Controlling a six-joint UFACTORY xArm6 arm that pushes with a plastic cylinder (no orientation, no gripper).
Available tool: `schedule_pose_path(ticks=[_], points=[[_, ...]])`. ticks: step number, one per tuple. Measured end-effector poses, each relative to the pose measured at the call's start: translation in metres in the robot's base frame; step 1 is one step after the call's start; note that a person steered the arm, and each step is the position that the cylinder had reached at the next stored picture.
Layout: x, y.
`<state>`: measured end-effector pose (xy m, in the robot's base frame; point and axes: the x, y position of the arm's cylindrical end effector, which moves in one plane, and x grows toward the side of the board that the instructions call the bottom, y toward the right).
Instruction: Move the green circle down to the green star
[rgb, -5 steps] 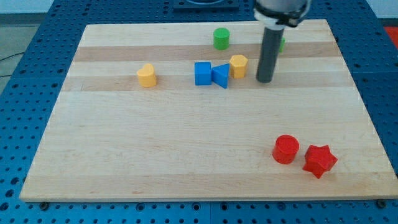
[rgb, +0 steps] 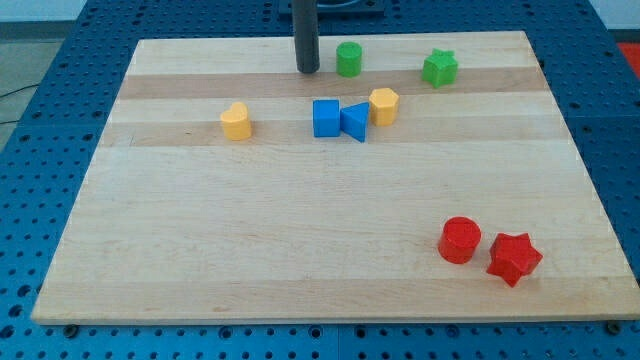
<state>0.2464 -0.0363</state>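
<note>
The green circle (rgb: 348, 59) stands near the view's top, a little right of the middle. The green star (rgb: 439, 68) lies to its right, at about the same height and well apart from it. My tip (rgb: 307, 70) rests on the board just left of the green circle, with a small gap between them.
A blue square (rgb: 326, 118) touches a blue triangle (rgb: 354, 122), with a yellow hexagon (rgb: 384, 105) beside them, below the green circle. A yellow block (rgb: 236, 121) sits at the left. A red circle (rgb: 460, 240) and red star (rgb: 514, 258) sit at the bottom right.
My tip has moved from right of the yellow hexagon, near the green star, up and left to just left of the green circle. The star is now uncovered. The green circle has shifted slightly.
</note>
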Motion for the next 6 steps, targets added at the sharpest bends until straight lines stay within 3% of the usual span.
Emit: schedule_pose_path(ticks=[1, 2, 3, 4, 6], points=[[-0.014, 0.027], [-0.004, 0.098], [0.014, 0.134], [0.011, 0.072], [0.057, 0.132]])
